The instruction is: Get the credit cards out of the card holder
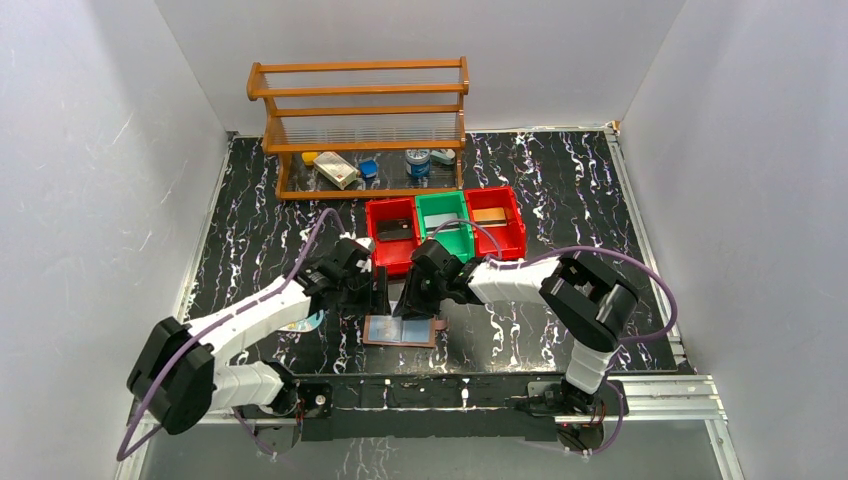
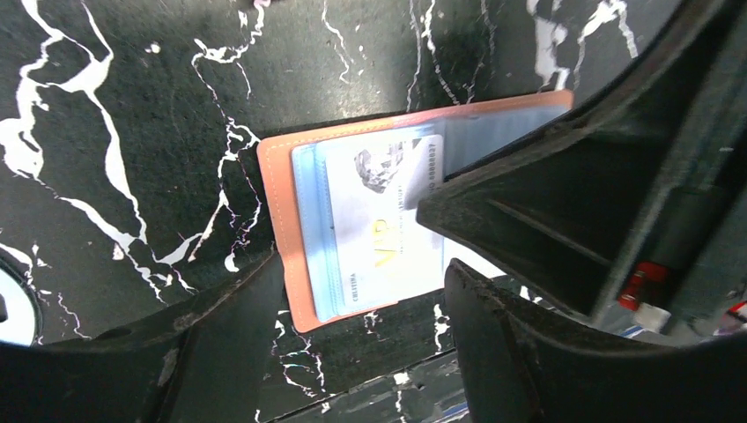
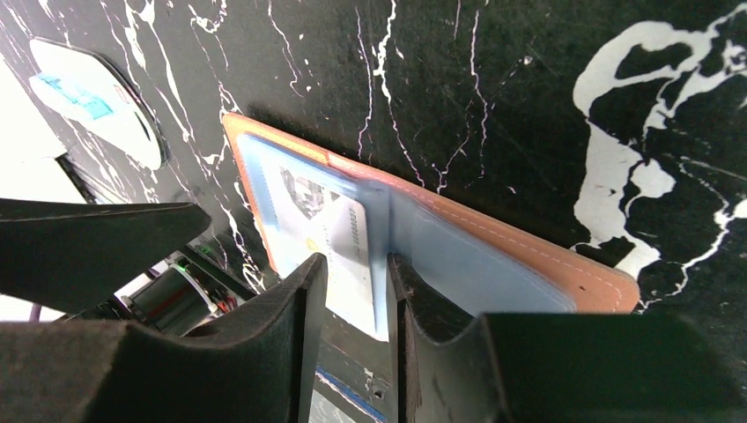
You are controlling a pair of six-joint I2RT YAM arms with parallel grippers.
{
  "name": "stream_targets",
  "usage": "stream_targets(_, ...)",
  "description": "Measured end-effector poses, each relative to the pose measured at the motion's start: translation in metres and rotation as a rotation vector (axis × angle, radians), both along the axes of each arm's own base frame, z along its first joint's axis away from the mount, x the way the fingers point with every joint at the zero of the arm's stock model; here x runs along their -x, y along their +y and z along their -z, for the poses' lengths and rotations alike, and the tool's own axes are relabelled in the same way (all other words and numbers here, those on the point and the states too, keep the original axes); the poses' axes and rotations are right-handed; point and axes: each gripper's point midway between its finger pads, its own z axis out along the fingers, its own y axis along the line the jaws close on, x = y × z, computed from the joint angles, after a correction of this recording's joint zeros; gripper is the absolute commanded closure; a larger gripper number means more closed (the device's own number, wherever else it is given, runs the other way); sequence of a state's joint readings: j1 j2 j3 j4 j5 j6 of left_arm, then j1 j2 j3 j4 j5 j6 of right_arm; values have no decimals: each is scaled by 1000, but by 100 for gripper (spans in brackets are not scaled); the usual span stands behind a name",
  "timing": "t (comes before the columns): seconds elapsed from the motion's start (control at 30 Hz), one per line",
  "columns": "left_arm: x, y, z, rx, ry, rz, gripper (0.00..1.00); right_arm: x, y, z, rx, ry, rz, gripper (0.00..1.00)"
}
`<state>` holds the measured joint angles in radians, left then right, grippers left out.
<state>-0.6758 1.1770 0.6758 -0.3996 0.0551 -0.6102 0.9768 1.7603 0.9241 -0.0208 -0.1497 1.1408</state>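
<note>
Card holder: the card holder (image 1: pixel 425 335) (image 2: pixel 280 207) (image 3: pixel 537 256) lies open and flat on the black marbled table (image 1: pixel 560 200), near its front edge, with the clear pockets facing up.
Credit card: a pale credit card (image 2: pixel 379 220) (image 3: pixel 339 231) marked VIP sits in the pocket on the holder's left half. One end sticks out past the pocket toward the fold (the print runs sideways in the left wrist view).
Left gripper: the left gripper (image 1: pixel 381 296) (image 2: pixel 361 282) hangs over the holder's left end, jaws spread wide and holding nothing.
Right gripper: the right gripper (image 1: pixel 410 300) (image 3: pixel 357 264) points down at the fold with only a narrow slit between its jaws. The card's free end shows in that slit, but whether it is pinched cannot be told.
Bins: two red bins (image 1: pixel 372 228) flank a green bin (image 1: pixel 443 197) behind the grippers.
Rack: a wooden rack (image 1: pixel 360 92) stands at the back.
</note>
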Motion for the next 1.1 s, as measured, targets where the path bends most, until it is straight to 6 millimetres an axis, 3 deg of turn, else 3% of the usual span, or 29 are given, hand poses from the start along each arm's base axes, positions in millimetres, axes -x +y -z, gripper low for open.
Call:
stream_targets(0.2,10,0,21,-42,94,40,42,0,-1,1,8,2,0,64)
stream_targets(0.53,10,-8,36,-81,187,102,53,0,-2,2,13,-1,0,65)
stream_targets(1.1,9,-1,40,-131,204,98,66,-1,-5,4,39,-17,-16,81)
